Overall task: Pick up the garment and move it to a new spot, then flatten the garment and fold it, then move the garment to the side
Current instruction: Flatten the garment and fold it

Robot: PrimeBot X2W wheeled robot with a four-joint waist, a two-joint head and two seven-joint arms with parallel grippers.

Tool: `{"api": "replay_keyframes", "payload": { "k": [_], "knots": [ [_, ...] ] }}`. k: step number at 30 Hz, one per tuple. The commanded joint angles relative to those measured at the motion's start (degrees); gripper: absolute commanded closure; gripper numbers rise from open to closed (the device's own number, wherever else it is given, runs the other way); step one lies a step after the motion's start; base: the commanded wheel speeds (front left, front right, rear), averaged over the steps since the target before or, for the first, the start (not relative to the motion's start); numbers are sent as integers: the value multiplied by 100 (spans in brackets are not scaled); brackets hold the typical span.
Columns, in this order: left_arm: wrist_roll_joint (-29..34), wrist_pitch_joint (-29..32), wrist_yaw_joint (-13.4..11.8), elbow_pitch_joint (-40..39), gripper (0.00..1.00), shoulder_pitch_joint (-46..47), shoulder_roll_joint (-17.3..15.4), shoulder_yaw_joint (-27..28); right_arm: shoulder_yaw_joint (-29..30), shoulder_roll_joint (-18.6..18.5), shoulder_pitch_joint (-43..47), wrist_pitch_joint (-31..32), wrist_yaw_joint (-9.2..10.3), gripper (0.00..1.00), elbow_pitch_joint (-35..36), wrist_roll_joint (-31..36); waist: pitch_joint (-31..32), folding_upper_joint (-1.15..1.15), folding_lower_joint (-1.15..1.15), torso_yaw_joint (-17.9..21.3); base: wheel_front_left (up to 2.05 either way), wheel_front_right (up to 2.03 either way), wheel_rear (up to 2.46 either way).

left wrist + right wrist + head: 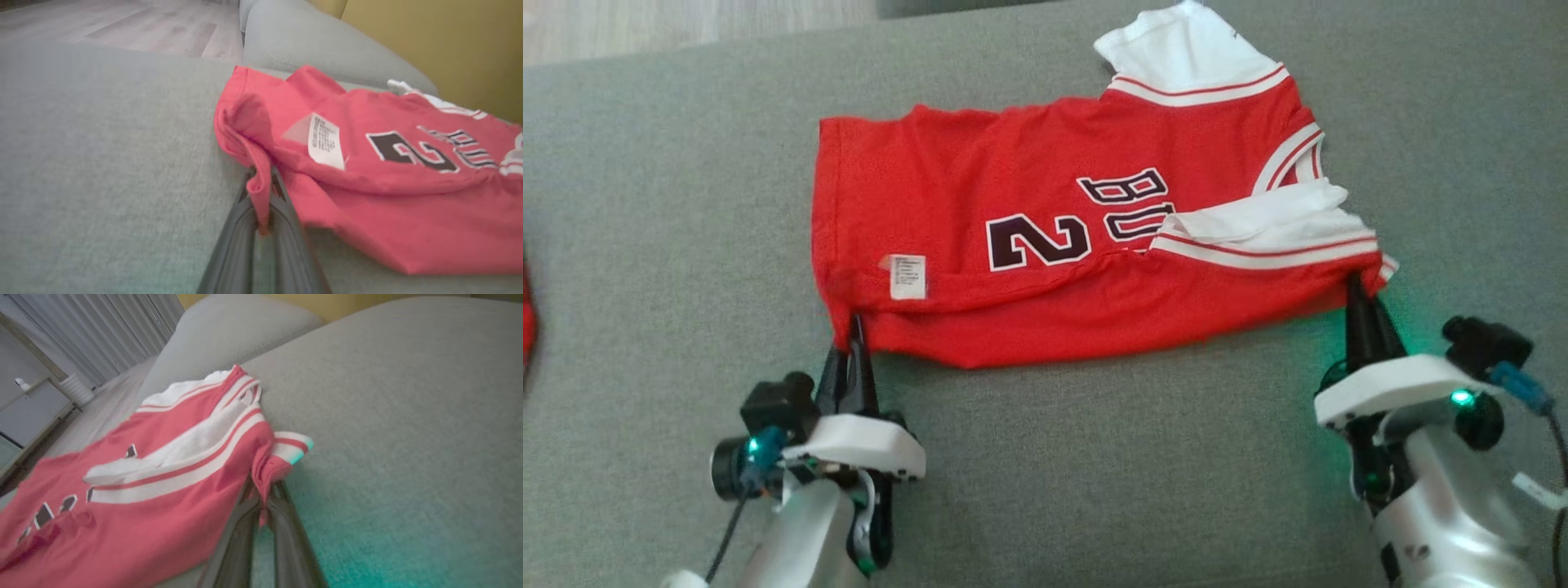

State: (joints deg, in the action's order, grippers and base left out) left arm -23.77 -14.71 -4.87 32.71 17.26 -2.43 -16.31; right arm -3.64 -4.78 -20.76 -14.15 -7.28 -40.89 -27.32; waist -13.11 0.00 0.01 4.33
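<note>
Head view: you are looking down on the red garment (1045,327), a jersey lying spread on the grey upholstered surface (1094,474). Its hem lies toward the left and its white-trimmed shoulders toward the right. A dark number 2 (1037,242) and a white care label (907,276) face up, and the near long edge lies doubled over the body. The left gripper (856,324) sits at the near left corner of the hem, its fingers pinched together on the red cloth. The right gripper (1354,283) sits at the near right corner, just below the striped trim (1258,249) of the armhole, and it too is clamped on fabric. Green light from its wrist spills onto the grey surface beside it.

Left wrist view: you can see the two dark fingers closed with a narrow fold of the red hem caught between them. The cloth rises from the pinch in a small ridge. The label and the number lie to the right of the fingers on the jersey's body. Beyond the garment are a rounded grey cushion (327,49), a wooden floor (122,24) and a yellow wall (429,41).

Right wrist view: you see the fingers closed on a bunched red corner, right beside a tab of white-and-red trim. The rest of the jersey spreads away to the left across the grey surface. Pale curtains (102,335) hang in the far upper left.
</note>
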Motion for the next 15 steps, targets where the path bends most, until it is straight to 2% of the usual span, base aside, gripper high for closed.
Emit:
{"api": "replay_keyframes", "payload": {
  "k": [1, 8, 15],
  "knots": [
    [21, -29, 26, -245, 100, 193, -44, 262, -121, -123, -233, -72, -21, 100, 231, -79, 110, 0, -1, -4, 0, 0, 0],
    [21, -29, 102, -355, 100, 359, -44, 745, -128, -408, -535, 56, -21, 100, 436, -552, 691, 0, -1, 25, 0, 0, 0],
    [-261, -29, 101, 235, 100, -474, -44, 560, -332, -551, 378, 329, -21, 100, 570, -817, 934, 0, -1, 53, 0, 0, 0]
  ]
}}
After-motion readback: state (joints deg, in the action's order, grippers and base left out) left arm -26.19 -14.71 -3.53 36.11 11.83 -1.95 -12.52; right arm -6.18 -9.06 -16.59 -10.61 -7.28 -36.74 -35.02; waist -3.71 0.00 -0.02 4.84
